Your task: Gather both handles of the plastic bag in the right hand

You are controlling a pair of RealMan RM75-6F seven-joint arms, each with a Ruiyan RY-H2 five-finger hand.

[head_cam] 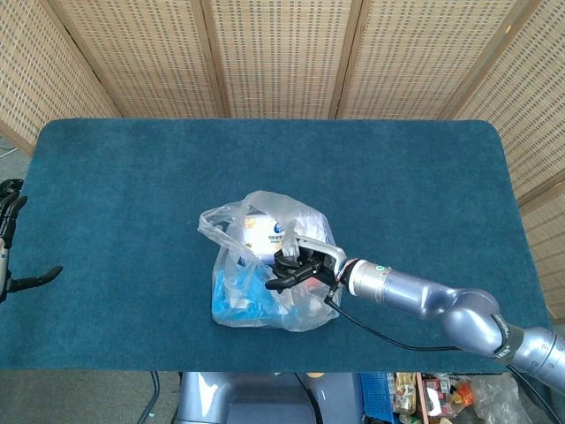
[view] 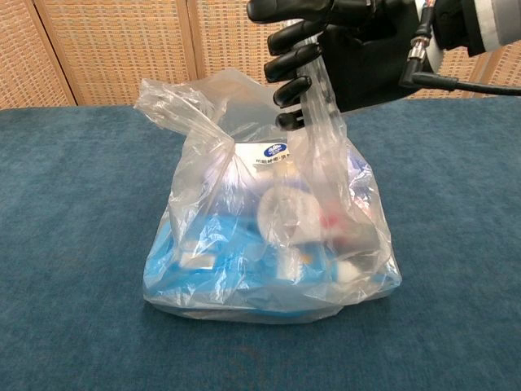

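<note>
The plastic bag (head_cam: 269,265) sits on the blue counter (head_cam: 124,194), a little nearer the robot than the counter's middle, clear and crumpled, with blue packaging and white items showing through its sides. In the chest view the bag (view: 269,236) stands upright, its base spread flat on the counter (view: 73,269).

One handle (view: 324,106) rises as a stretched strip from the bag's right side up into the right hand (view: 350,49), whose dark fingers (view: 295,59) are curled around it; the hand is grasping that handle and hangs just above the bag's top. From the head view the same right hand (head_cam: 298,267) lies over the bag's near right part, its silver forearm (head_cam: 415,296) running away toward the lower right.

The other handle (view: 167,102) is loose: a rumpled loop at the bag's upper left, apart from the right hand and held by nothing.

The left hand (head_cam: 11,234) shows only at the far left edge of the head view, well apart from the bag, off the counter's side; it is open and empty.

A small white label (view: 270,151) with a blue oval mark faces forward inside the bag, just below the right hand.
</note>
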